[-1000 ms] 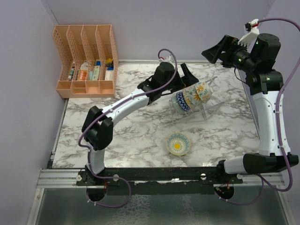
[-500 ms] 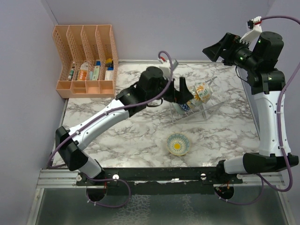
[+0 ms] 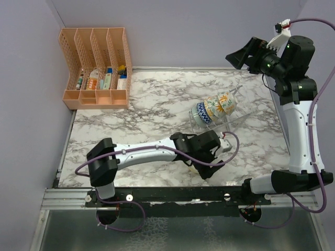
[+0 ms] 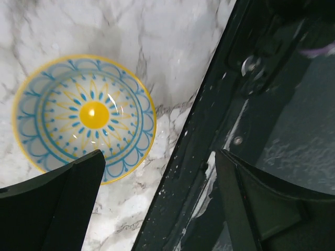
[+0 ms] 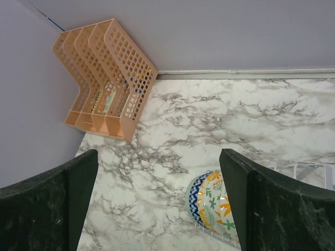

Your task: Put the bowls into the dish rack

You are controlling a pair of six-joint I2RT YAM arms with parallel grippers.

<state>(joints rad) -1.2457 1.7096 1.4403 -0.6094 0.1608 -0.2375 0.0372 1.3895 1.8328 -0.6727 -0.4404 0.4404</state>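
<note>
No word, number, brand or sign can be read in any view. The only printed matter sits on the small packages standing in the compartments of the orange file organizer. Their labels show as patches of colour, too small and blurred to make out from the top camera, and they are no clearer from the right wrist camera. The yellow-rimmed bowl, on the desk well apart from the organizer, carries a painted pattern of petals and arcs and no lettering. The bowls in the dish rack likewise show patterns only.
</note>
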